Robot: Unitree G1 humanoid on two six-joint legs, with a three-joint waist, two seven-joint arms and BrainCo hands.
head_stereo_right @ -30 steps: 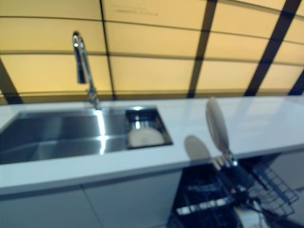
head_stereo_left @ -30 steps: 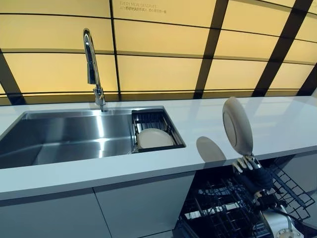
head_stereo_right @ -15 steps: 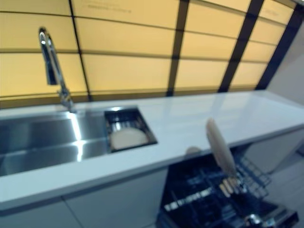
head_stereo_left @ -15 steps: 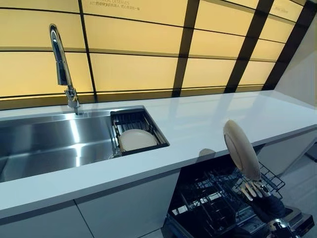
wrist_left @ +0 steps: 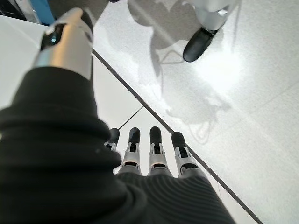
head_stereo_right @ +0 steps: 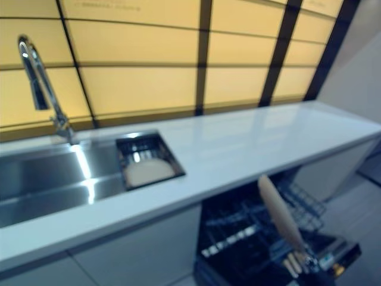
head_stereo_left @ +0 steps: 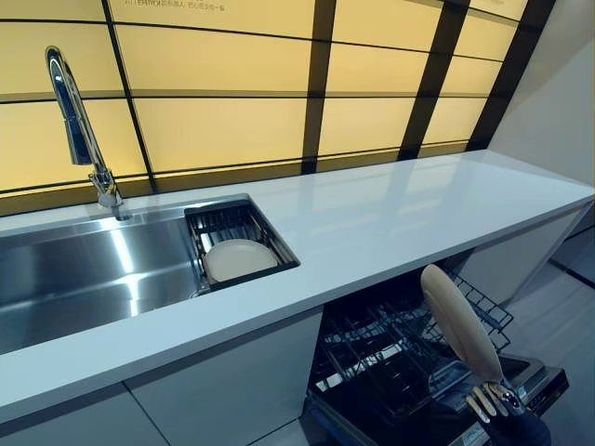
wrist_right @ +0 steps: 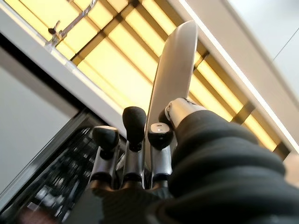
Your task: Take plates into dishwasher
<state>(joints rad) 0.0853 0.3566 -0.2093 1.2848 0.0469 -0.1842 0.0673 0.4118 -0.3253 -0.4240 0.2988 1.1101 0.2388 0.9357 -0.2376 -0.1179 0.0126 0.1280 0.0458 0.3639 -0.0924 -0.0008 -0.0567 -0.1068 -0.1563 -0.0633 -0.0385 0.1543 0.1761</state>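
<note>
My right hand [head_stereo_left: 491, 401] is shut on the lower rim of a cream plate [head_stereo_left: 460, 322], held upright on edge above the open dishwasher's black wire rack [head_stereo_left: 386, 358]. The right wrist view shows the fingers [wrist_right: 131, 135] and thumb pinching that plate [wrist_right: 175, 65]. A second cream plate [head_stereo_left: 239, 259] lies in the small drain basket [head_stereo_left: 209, 228] at the sink's right end. My left hand [wrist_left: 149, 158] hangs over the floor with straight fingers and holds nothing.
A white countertop [head_stereo_left: 390, 218] runs above the dishwasher, with a steel sink [head_stereo_left: 84, 279] and a tall chrome faucet [head_stereo_left: 76, 125] at the left. White cabinet fronts [head_stereo_left: 223, 386] stand left of the dishwasher opening. A yellow panelled wall [head_stereo_left: 232, 84] is behind.
The camera has swung right and down. My right hand has brought the plate down from counter height to just above the dishwasher rack.
</note>
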